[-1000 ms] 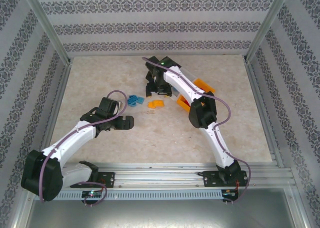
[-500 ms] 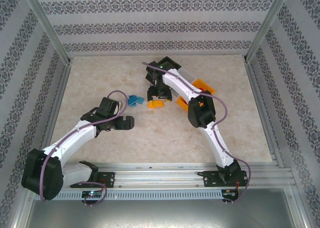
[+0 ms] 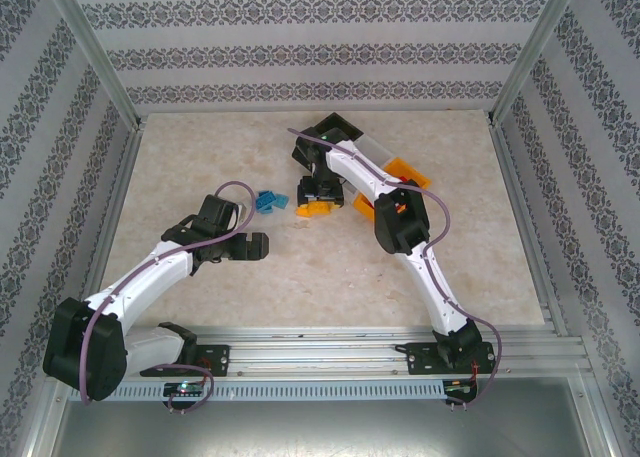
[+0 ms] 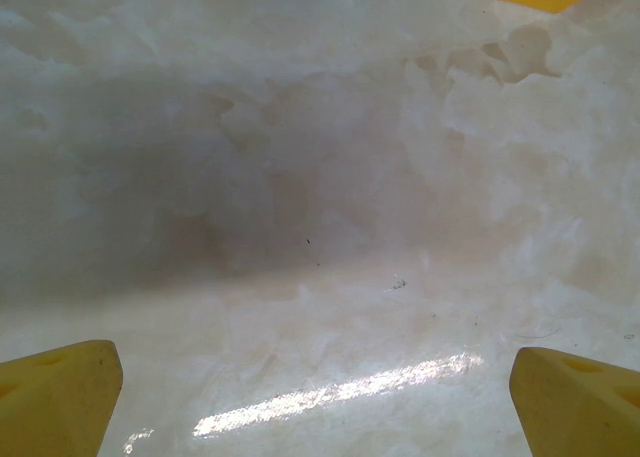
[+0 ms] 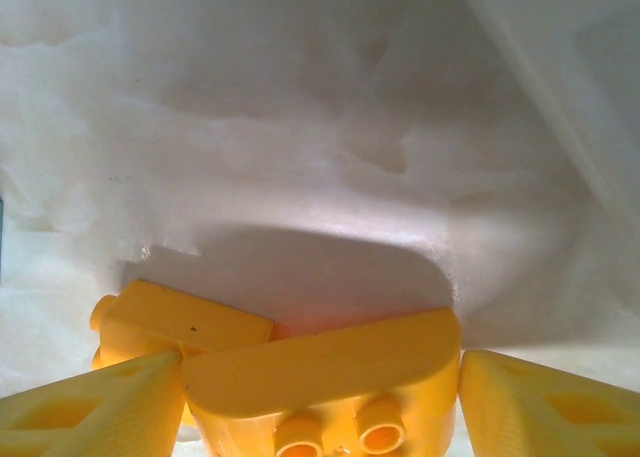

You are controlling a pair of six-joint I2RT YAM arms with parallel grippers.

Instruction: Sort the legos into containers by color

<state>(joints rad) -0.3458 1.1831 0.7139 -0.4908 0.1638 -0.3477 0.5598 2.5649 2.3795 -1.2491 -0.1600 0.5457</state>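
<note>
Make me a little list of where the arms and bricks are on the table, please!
left gripper: open, over bare table, holding nothing
right gripper: lowered on the yellow bricks, a finger on each side of one; can't tell if it grips
blue bricks: small pile on the table, left of the yellow ones
orange box: partly hidden behind the right arm

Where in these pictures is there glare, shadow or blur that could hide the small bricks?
Left wrist view: a bright glare streak lies on the table near the bottom, with a broad grey shadow above it. Right wrist view: the yellow bricks are close and soft, the table behind washed out. Top external view: even light, sharp.
</note>
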